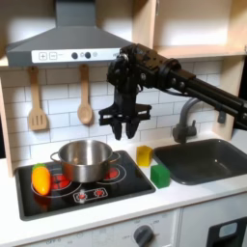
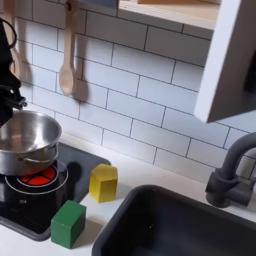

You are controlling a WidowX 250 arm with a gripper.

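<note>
In the first exterior view we are seeing one pincer (image 1: 126,128) hanging in the air with its two fingers about half open and gripping nothing. The thing nearest to it is one silver pot (image 1: 85,159), sitting below it at about seven o'clock and well clear of the fingertips. The pot is standing upright on the black stovetop (image 1: 130,183), mouth opening straight up, with a short handle sticking out toward the first exterior view's right; its long axis is running horizontally.

Going near to far in the first exterior view, we are counting one green block (image 1: 159,176) at the front edge of the table (image 1: 193,198), at about five o'clock from the pincer. One orange and yellow toy vegetable (image 1: 41,178) is lying on the stovetop at nine o'clock from the pot. One yellow block (image 1: 144,155) is standing just behind the green block, at three o'clock from the pot. One dark sink (image 1: 203,159) is lying at the first exterior view's right.

Farthest back, two wooden utensils, a slotted spatula (image 1: 37,101) and a spoon (image 1: 85,96), are hanging on the tiled wall.
</note>
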